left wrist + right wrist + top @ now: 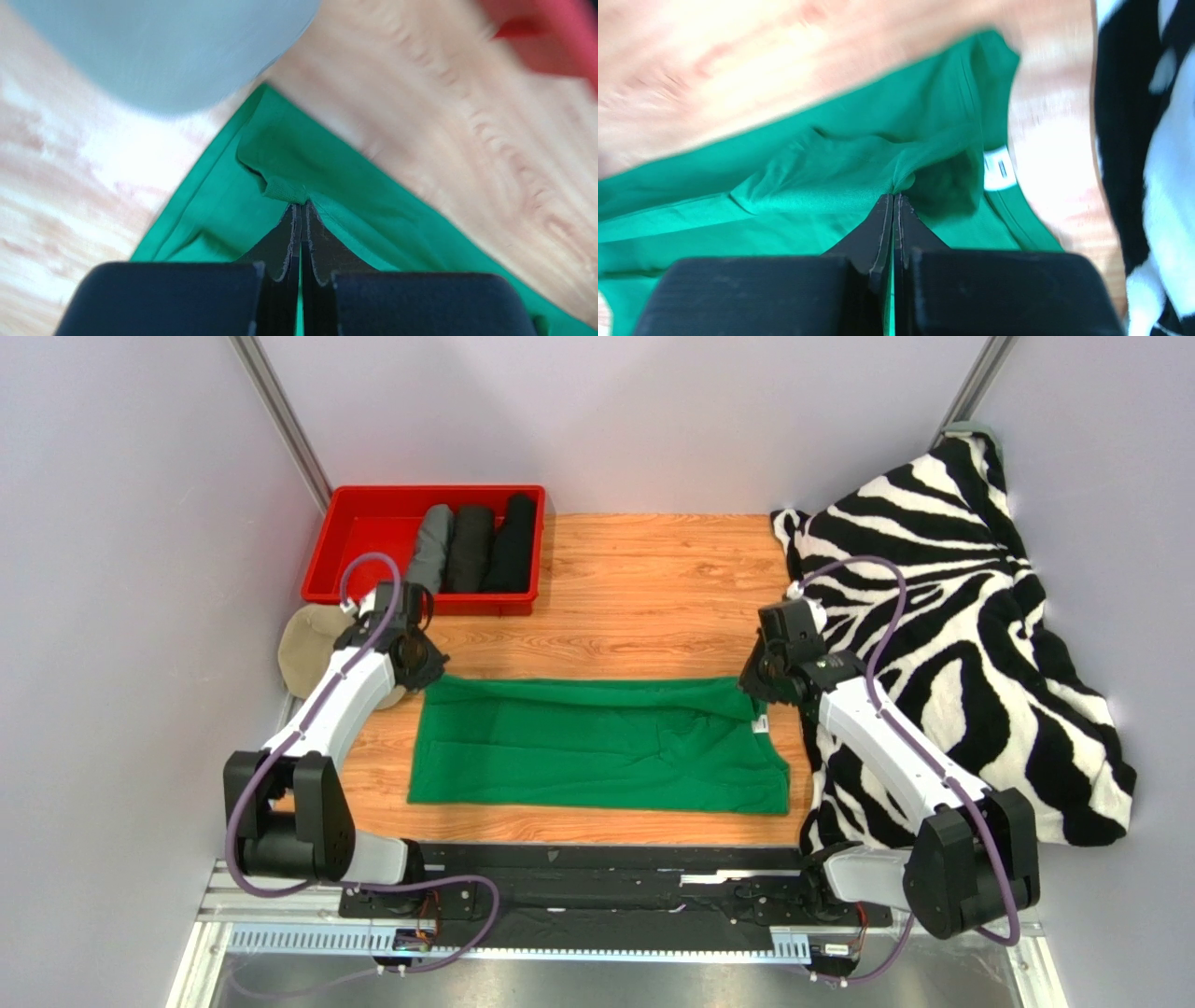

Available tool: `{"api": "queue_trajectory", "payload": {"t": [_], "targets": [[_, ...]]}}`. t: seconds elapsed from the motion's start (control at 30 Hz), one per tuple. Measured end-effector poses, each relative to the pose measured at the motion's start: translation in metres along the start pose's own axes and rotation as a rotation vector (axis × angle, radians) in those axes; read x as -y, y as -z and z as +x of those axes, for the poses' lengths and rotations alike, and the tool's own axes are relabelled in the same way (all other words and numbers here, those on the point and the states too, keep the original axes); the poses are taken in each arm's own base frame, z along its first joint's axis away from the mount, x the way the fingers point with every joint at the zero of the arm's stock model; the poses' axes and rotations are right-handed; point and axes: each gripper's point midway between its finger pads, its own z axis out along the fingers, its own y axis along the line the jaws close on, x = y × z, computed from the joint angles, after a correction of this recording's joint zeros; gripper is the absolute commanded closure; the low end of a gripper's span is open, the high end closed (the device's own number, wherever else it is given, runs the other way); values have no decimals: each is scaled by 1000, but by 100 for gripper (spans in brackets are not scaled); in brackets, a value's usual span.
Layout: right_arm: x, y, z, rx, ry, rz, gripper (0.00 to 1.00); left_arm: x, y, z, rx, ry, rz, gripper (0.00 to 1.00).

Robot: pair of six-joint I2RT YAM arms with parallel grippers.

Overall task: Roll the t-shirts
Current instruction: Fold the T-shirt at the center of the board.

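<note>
A bright green t-shirt [596,746] lies folded into a long band across the wooden table. My left gripper [418,667] is shut on its far left corner; in the left wrist view the gripper [302,207] pinches a fold of the green t-shirt [295,168]. My right gripper [759,686] is shut on the far right corner by the neck. In the right wrist view the gripper [894,198] pinches the green t-shirt [829,175] next to the white neck label [999,169]. Three rolled shirts, one grey [431,546] and two black [471,548], lie in the red bin [368,518].
A zebra-striped blanket [968,630] is heaped along the right side, under my right arm. A beige cap [306,647] lies beside my left arm. Grey walls close in on both sides. Bare wooden tabletop [645,595] lies beyond the shirt.
</note>
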Motion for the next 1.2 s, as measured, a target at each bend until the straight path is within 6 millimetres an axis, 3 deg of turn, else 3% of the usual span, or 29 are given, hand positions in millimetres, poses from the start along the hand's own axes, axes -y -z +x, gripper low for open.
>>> {"api": "queue_trajectory", "payload": {"t": [0.1, 0.2, 0.53, 0.63, 0.83, 0.93, 1.07, 1.2], "targets": [[-13, 3, -25, 36, -2, -18, 100, 18, 1, -26, 46, -41, 22, 100], [-19, 6, -35, 44, 5, -24, 100, 29, 1, -43, 81, -90, 35, 100], [-13, 11, -23, 1, 32, -21, 100, 31, -10, -44, 68, -190, 34, 100], [-3, 13, -10, -16, 36, -13, 100, 22, -12, -29, 43, -185, 37, 100], [26, 6, 36, -106, 46, 28, 100, -18, -22, 29, -79, -150, -13, 100], [38, 3, 58, -156, 47, 39, 100, -31, -25, 47, -116, -134, -39, 100], [44, 0, 75, -202, 45, 35, 100, -34, -26, 52, -127, -116, -43, 100], [42, 0, 76, -205, 44, 25, 100, -32, -22, 48, -107, -103, -32, 100]]}}
